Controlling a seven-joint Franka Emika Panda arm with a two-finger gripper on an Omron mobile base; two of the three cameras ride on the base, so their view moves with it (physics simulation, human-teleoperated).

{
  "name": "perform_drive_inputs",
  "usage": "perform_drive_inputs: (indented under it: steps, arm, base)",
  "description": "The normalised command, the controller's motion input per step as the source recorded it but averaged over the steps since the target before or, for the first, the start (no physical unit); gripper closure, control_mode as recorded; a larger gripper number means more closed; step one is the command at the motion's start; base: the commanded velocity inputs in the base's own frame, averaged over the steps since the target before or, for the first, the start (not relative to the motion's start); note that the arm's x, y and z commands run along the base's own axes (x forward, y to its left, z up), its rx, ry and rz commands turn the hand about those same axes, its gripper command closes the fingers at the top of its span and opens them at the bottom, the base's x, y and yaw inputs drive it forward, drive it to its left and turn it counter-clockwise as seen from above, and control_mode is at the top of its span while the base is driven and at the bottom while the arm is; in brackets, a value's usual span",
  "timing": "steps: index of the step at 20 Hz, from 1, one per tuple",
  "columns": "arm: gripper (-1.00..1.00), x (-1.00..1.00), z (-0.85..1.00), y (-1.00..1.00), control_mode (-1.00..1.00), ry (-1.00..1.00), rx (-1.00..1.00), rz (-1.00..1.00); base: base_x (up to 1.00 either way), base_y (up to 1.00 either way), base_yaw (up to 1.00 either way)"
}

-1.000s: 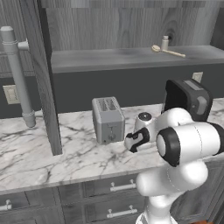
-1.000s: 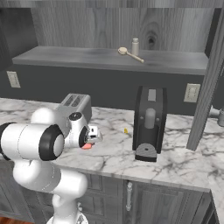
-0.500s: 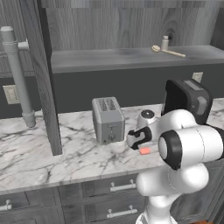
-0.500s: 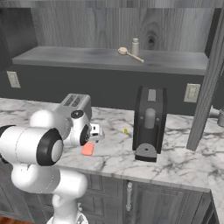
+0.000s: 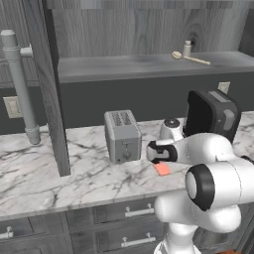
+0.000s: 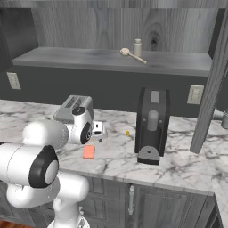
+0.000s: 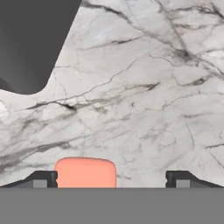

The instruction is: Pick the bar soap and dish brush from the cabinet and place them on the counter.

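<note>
The counter (image 5: pixel 74 173) is white marble with grey veining, over dark grey drawers (image 5: pixel 119 225) with silver handles, and the bar soap (image 6: pixel 89 152) lying on it is a plain orange-red. The cabinet (image 6: pixel 89 26) is dark grey wood-grain with a grey shelf carrying a tan dish brush (image 6: pixel 132 55) and a small beige bottle (image 6: pixel 137 47). The toaster (image 5: pixel 122 136) is metallic grey, the coffee machine (image 6: pixel 152 125) black, and the gripper (image 7: pixel 112 177) fingertips dark on a white arm (image 5: pixel 218 173) with dark joints.

bar soap (image 7: pixel 85 172) half cut off below
</note>
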Motion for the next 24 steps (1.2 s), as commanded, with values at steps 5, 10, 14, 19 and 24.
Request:
perform_drive_inputs:
  steps: [5, 10, 14, 19, 24]
  arm:
    - [-1.00, -0.18, 0.32, -0.02, -1.00, 0.00, 0.00, -0.01]
    - [-1.00, -0.21, 0.42, 0.00, -1.00, 0.00, 0.00, 0.00]
    - [-1.00, -0.28, 0.53, -0.04, -1.00, -0.03, 0.00, -0.02]
    - [-1.00, -0.29, 0.56, -0.08, -1.00, -0.06, 0.00, -0.03]
    - [-1.00, -0.29, 0.53, -0.13, -1.00, -0.07, 0.00, -0.03]
  base:
    - [0.00, 0.00, 0.00]
    - [0.00, 0.00, 0.00]
    - [0.00, 0.00, 0.00]
    - [0.00, 0.00, 0.00]
    - [0.00, 0.00, 0.00]
